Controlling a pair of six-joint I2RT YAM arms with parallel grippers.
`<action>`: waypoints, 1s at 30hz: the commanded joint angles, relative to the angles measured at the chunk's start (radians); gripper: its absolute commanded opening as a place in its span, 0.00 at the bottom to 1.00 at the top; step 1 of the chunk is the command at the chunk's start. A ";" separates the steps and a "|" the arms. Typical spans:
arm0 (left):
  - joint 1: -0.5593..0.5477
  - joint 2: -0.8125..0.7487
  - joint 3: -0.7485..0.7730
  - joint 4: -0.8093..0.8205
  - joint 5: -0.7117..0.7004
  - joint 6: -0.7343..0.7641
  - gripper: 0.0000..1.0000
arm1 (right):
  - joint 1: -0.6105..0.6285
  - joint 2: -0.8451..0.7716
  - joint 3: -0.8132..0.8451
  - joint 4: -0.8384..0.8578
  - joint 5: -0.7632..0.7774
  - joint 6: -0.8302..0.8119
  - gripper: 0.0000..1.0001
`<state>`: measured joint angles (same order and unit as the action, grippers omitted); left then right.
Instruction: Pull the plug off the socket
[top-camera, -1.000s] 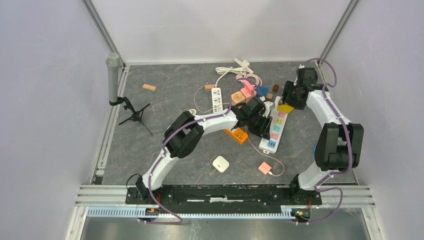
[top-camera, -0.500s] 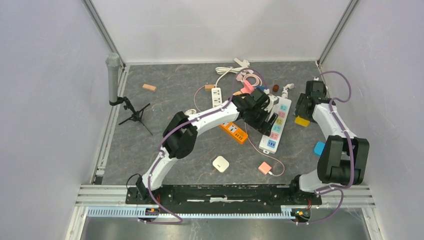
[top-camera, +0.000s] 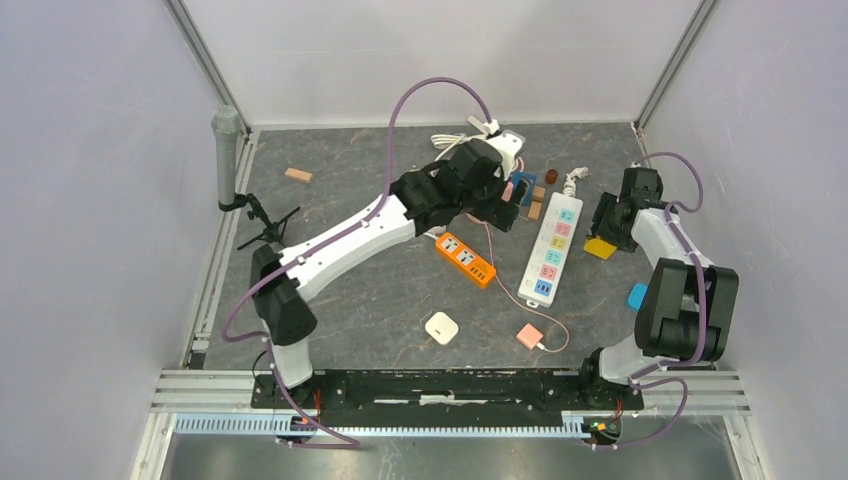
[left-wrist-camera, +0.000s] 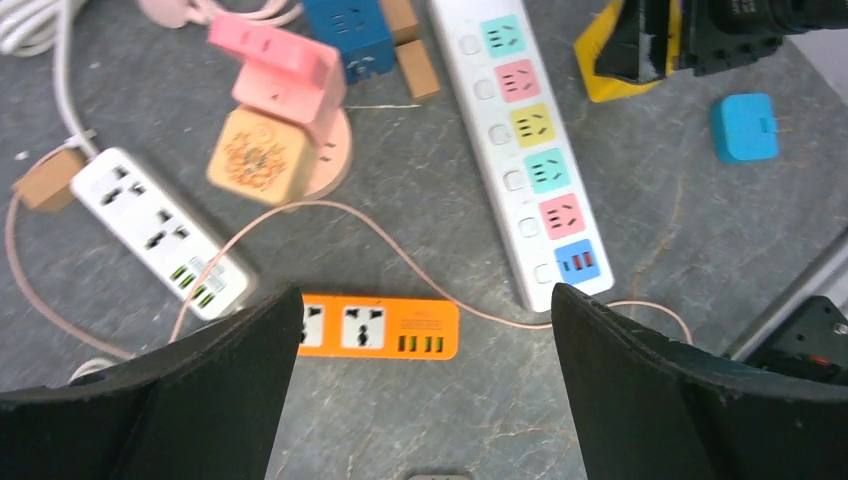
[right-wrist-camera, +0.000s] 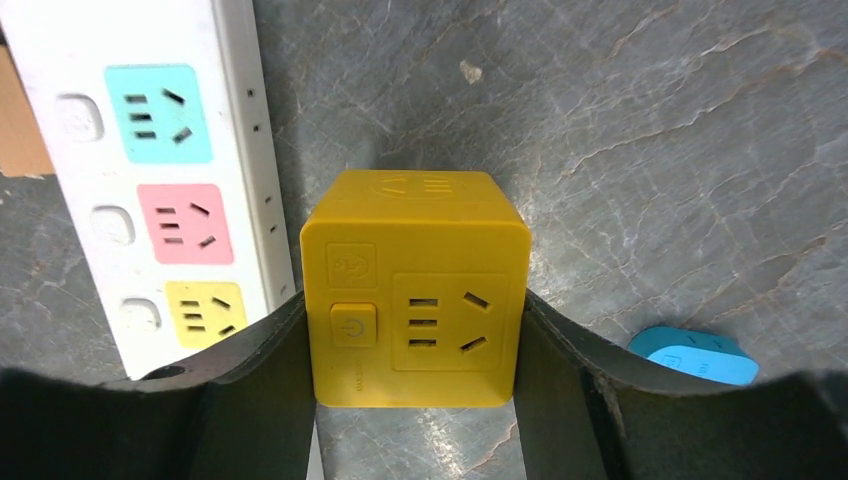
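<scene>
Yellow cube plug (right-wrist-camera: 415, 290) sits seemingly clamped by right tool (right-wrist-camera: 415, 345).

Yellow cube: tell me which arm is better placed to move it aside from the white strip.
Right. The right gripper is clamped on the yellow cube, which is off the white strip and beside it. The left gripper is open and empty, and farther from the cube.

White links (top-camera: 350, 235), black joints (top-camera: 285, 310), black fingers (left-wrist-camera: 180, 400), purple cables (top-camera: 437, 80).
</scene>
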<state>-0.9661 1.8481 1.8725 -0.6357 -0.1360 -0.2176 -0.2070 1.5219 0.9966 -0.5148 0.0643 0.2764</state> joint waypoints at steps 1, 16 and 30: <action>0.000 -0.091 -0.102 0.046 -0.145 0.042 1.00 | -0.006 0.002 -0.018 0.035 -0.040 -0.018 0.61; 0.007 -0.140 -0.177 0.091 -0.159 -0.058 1.00 | -0.008 -0.085 0.027 0.032 0.094 -0.060 0.98; 0.183 -0.097 -0.154 0.066 -0.060 -0.218 1.00 | 0.098 -0.199 0.020 0.243 -0.223 -0.141 0.98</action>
<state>-0.8463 1.7332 1.6840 -0.5892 -0.2474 -0.3382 -0.1833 1.3418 0.9798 -0.4114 0.0383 0.1795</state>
